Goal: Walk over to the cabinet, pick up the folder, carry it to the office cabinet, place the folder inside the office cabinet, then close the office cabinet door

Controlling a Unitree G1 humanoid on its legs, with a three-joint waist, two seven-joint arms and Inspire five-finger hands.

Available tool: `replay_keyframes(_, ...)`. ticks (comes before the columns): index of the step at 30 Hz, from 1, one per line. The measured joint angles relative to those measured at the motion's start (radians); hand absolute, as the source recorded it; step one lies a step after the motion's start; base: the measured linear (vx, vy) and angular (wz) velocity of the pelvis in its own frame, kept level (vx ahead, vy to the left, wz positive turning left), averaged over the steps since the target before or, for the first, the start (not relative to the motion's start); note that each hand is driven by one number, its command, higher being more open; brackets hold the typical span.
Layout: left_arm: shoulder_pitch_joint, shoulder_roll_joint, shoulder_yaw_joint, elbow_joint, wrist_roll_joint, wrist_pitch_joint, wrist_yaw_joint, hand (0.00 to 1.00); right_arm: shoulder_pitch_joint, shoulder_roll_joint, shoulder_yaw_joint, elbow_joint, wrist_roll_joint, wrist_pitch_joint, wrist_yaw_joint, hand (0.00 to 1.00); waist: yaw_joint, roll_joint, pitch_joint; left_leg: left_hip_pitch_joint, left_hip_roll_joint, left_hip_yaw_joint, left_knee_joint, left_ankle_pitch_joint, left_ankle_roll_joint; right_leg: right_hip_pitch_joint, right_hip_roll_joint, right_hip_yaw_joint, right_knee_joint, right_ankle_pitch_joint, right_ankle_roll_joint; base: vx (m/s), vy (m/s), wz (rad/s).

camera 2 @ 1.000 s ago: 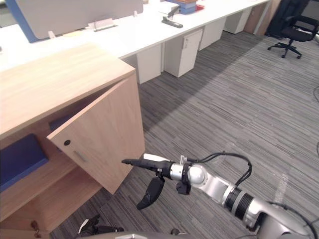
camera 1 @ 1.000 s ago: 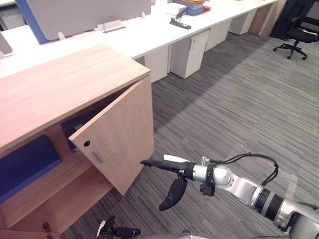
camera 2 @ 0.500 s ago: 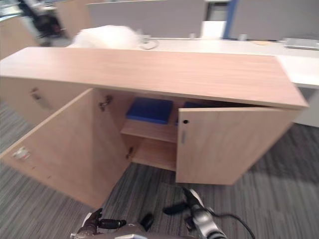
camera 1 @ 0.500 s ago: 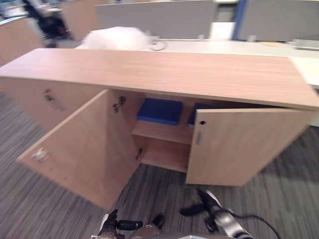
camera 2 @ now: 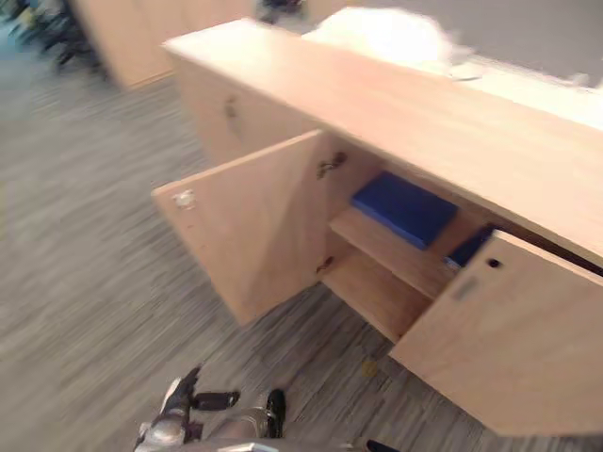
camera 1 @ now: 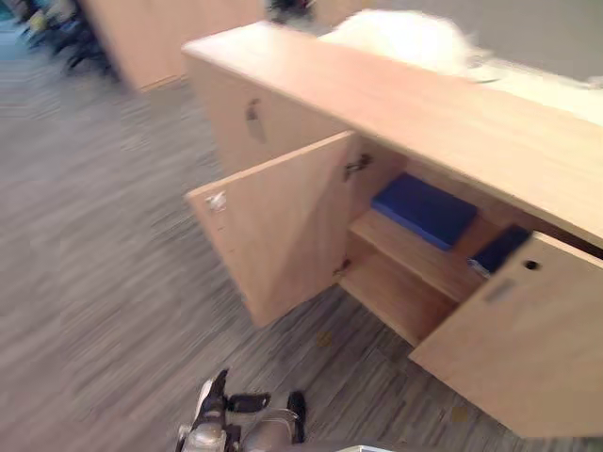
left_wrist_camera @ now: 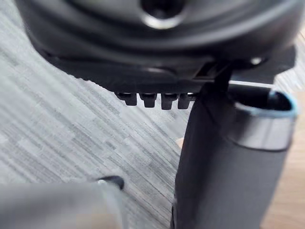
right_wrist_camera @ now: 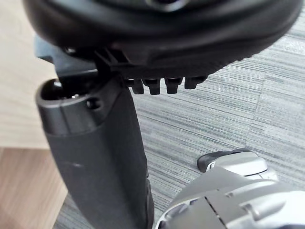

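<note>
Closest to us, low in front of the cabinet (camera 1: 424,104), the left hand (camera 1: 221,412) hangs over the carpeted floor (camera 1: 94,235) with its fingers loose and nothing in it. Same for the right hand (right_wrist_camera: 97,162): in its own wrist view the thumb sticks out free, the fingers aren't curled round anything, and carpet shows past them.

Next up is the cabinet's left door (camera 1: 283,226), swung wide open, and the right door (camera 1: 528,348), also standing open towards us.

Inside the cabinet, the blue folder (camera 1: 424,209) lies flat on the upper shelf (camera 1: 405,250), just behind the left door's hinge side. A second blue thing (camera 1: 499,250) sits beside it, half hidden by the right door, so we can't tell what it is.

Our guess on handling: the folder looks thin, flat and fairly stiff, so probably light, with a smooth cover that might slide in the fingers. Since it lies flat on the shelf, getting fingers under it looks like the awkward part. We'd go for the edge facing the cabinet opening, drag it a little over the shelf's lip, then pinch it with the thumb on top and fingers below. We can't make out which edge is the spine, so it may flop open.

Beyond the cabinet, something white and fluffy (camera 1: 405,42) sits on the desk (camera 1: 565,94).
</note>
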Motion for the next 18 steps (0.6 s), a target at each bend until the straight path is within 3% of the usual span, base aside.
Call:
replay_keyframes(1,0.005,-0.011,0.015,-0.005,-0.015,0.005,-0.006,1.0,0.001,0.009,-0.01,-0.005,0.001,-0.003,-0.001,1.0,0.001,-0.005,-0.001,0.031,0.024,0.032,0.052,-0.046,-0.017,0.009,-0.009,-0.012,-0.004,0.005,0.008,0.12,0.032,0.54)
replay_keyframes(2,0.018,-0.017,0.012,-0.001,-0.016,0.005,-0.006,1.0,0.003,0.016,-0.026,-0.011,0.01,-0.006,-0.004,1.0,-0.001,0.003,-0.002,0.114,0.048,0.033,-0.013,-0.102,-0.075,0.029,-0.012,-0.033,-0.018,0.012,0.018,0.12,0.059,0.48)
replay_keyframes(3,0.027,-0.022,0.012,-0.003,-0.017,0.003,-0.004,1.0,-0.001,0.01,-0.025,-0.014,0.037,-0.003,0.003,1.0,0.002,0.015,-0.004,0.16,0.027,0.027,-0.119,-0.098,-0.052,0.031,-0.014,-0.031,-0.029,0.021,0.023,0.1,0.062,0.35)
replay_keyframes(4,0.041,-0.02,0.016,-0.005,-0.019,0.008,0.001,1.0,0.002,0.012,-0.023,-0.015,0.047,-0.007,0.012,1.0,0.002,0.003,-0.001,0.226,-0.001,0.026,-0.239,-0.033,-0.053,0.043,-0.033,-0.028,-0.043,0.051,0.022,0.04,0.071,0.07)
replay_keyframes(8,0.088,-0.012,0.056,-0.044,-0.062,0.015,0.028,1.0,0.021,0.03,-0.02,-0.016,0.114,-0.021,0.01,1.0,-0.003,-0.005,-0.022,0.364,-0.027,0.015,-0.492,0.089,-0.039,0.063,-0.036,-0.026,-0.059,0.094,0.035,0.03,0.017,0.04)
replay_keyframes(12,0.129,-0.023,0.053,-0.14,-0.093,0.018,0.028,1.0,0.025,0.036,-0.012,-0.017,0.115,-0.024,0.01,1.0,-0.004,-0.014,-0.028,0.373,-0.035,0.009,-0.528,0.109,-0.035,0.063,-0.038,-0.026,-0.068,0.095,0.037,0.0,-0.004,0.03)
replay_keyframes(18,0.141,-0.025,0.047,-0.299,-0.096,0.024,0.027,1.0,0.033,0.028,0.027,-0.028,0.116,-0.027,0.012,1.0,-0.009,-0.007,-0.031,0.373,-0.037,0.016,-0.529,0.119,-0.039,0.08,-0.034,-0.023,-0.108,0.091,0.042,-0.04,-0.035,-0.04)
